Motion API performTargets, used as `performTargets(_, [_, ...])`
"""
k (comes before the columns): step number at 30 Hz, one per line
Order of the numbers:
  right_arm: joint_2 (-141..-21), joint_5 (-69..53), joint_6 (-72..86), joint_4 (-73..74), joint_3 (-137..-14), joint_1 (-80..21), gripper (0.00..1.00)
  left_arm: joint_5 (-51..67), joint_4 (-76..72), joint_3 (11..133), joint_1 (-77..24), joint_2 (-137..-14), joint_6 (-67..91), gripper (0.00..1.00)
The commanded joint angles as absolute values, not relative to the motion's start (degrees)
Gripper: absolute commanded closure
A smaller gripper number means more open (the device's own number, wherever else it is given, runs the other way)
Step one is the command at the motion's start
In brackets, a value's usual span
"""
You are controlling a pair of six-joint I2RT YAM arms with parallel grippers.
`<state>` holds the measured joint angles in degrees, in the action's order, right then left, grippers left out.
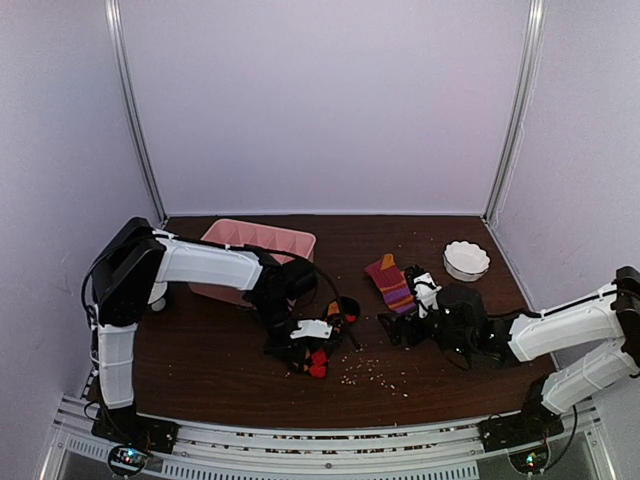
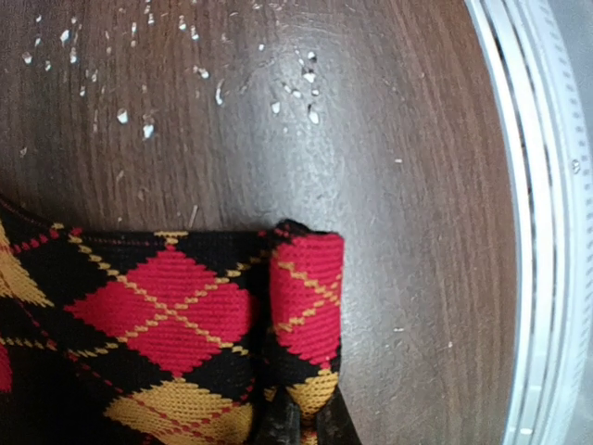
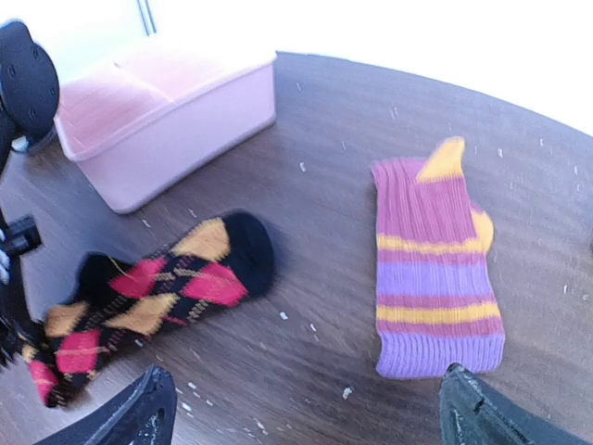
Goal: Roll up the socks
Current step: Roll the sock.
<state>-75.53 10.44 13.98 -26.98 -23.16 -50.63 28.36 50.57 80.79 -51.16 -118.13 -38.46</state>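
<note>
An argyle sock (image 1: 318, 362) in red, black and yellow lies at the table's front centre, and the right wrist view shows its black toe (image 3: 243, 248). My left gripper (image 1: 312, 350) is shut on a folded edge of this sock (image 2: 306, 306), with only its dark fingertips (image 2: 278, 428) showing under the fabric. A second sock (image 1: 390, 283), striped purple, orange and dark red, lies flat to the right (image 3: 434, 264). My right gripper (image 1: 397, 328) hovers between the two socks with its jaws wide apart (image 3: 310, 417) and nothing between them.
A pink tray (image 1: 258, 240) stands at the back left (image 3: 167, 125). A white bowl (image 1: 466, 260) sits at the back right. Pale crumbs (image 1: 375, 372) are scattered over the dark wood. The table's metal rail (image 2: 542, 232) runs close to the left gripper.
</note>
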Motion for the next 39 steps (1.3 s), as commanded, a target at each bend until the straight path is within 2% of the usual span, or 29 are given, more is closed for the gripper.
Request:
performTargets(1, [-77.5,4.2,14.7,-30.2,-19.8,-50.6,0.01,34.4,59.3,84.3,-49.9,-122.9,-37.9,1.00])
performTargets(5, [-73.8,4.6,13.4,-40.3,-12.3,-54.0,0.00,33.6,61.8,86.2,-49.5,-125.5,-37.8,1.00])
performTargets(9, [-67.8,15.1,11.5,-33.0,-11.8,-58.6,0.00,34.3,61.9,86.7,-49.0,-126.1,-37.3,1.00])
performTargets(11, [-64.8,16.4,12.5,-31.9,-11.3,-58.7,0.01,35.9,63.3,88.1,-48.4,-127.1,-36.7,1.00])
performTargets(15, [-62.2,2.5,13.2,-33.9,-10.9,-55.7,0.01,34.9,65.0,91.0,-48.0,-129.6,-34.1,1.00])
performTargets(18, [-64.3,-1.8,9.1,-32.5,-12.0,-57.5,0.00,36.7,66.1,91.9,-47.4,-129.8,-33.8,1.00])
performTargets(22, [-71.9,6.5,3.2,-25.1,-17.2,-67.1,0.14,39.8,70.6,95.6,-47.1,-132.6,-33.9,1.00])
performTargets(27, [-80.6,8.2,-1.3,-25.8,-22.8,-75.0,0.32,39.7,71.9,97.5,-47.0,-134.0,-33.5,1.00])
performTargets(33, [-93.2,5.2,-9.5,-23.1,-34.9,-76.1,0.44,37.9,71.7,98.9,-47.0,-135.1,-32.7,1.00])
performTargets(39, [-102.2,1.0,-14.4,-20.7,-43.8,-73.3,0.63,36.0,71.3,99.1,-47.0,-135.3,-32.6,1.00])
